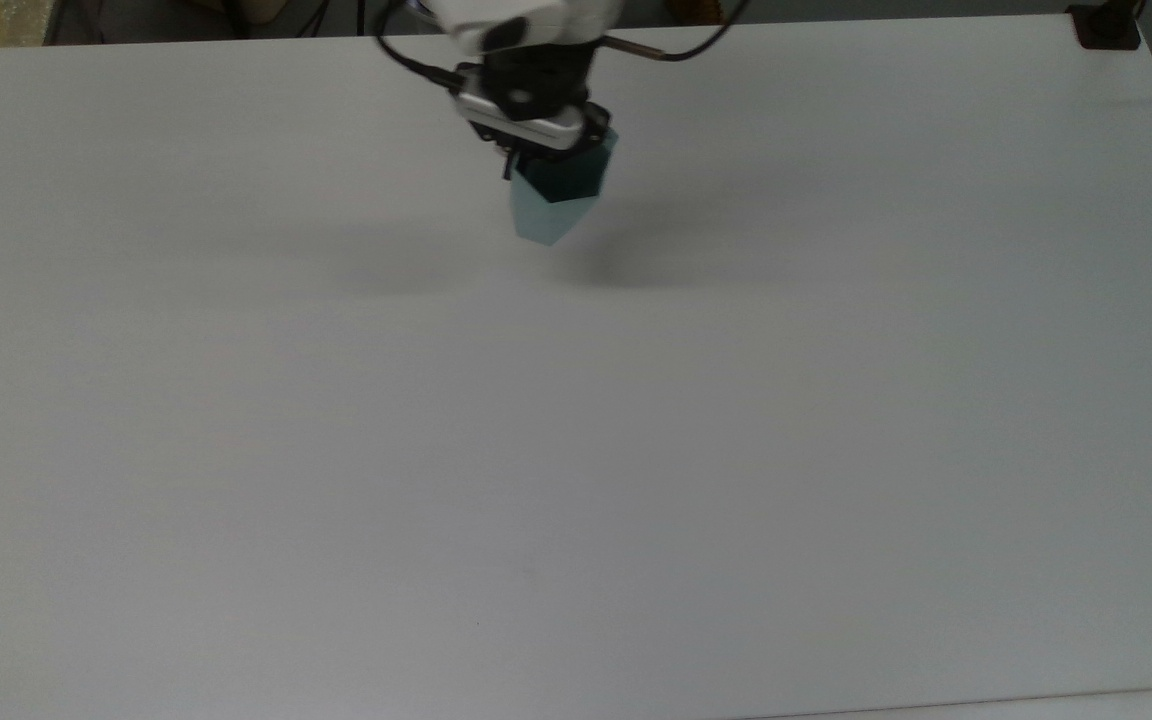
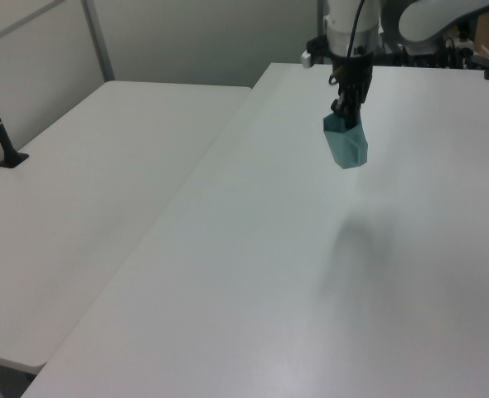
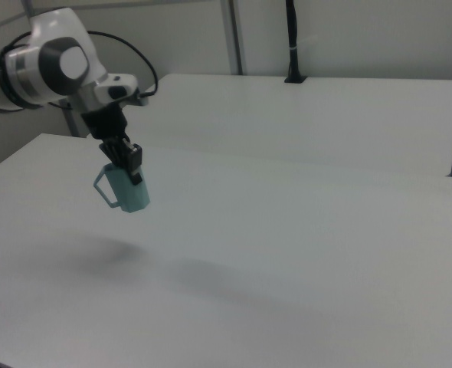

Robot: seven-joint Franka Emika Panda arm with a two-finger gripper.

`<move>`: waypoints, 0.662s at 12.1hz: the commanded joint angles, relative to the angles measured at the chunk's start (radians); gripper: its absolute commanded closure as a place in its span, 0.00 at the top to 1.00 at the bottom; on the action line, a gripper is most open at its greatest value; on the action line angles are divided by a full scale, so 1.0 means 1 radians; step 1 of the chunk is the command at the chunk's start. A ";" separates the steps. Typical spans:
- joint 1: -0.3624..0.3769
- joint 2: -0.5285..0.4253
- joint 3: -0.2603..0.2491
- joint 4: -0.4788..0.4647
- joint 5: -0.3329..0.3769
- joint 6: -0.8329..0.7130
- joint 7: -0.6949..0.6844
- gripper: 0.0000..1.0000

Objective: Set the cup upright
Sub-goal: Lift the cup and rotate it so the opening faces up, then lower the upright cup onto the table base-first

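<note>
In the right view, the cup [image 3: 124, 189] hangs near the right view's left, its loop handle toward that side, well above the white surface [image 3: 287, 253]. The end effector [image 3: 132, 170] is clenched on its rim from above, base pointing down and slightly tilted. The carrying step appears to be in hand: the cup is airborne, roughly upright. The next move likely calls for lowering until the base meets the surface squarely, then letting go.
</note>
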 commanded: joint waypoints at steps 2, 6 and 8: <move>-0.176 -0.087 0.016 -0.234 0.099 0.330 -0.026 0.00; -0.215 -0.064 0.018 -0.321 0.172 0.430 -0.076 0.00; -0.213 -0.061 0.019 -0.352 0.173 0.456 -0.079 0.00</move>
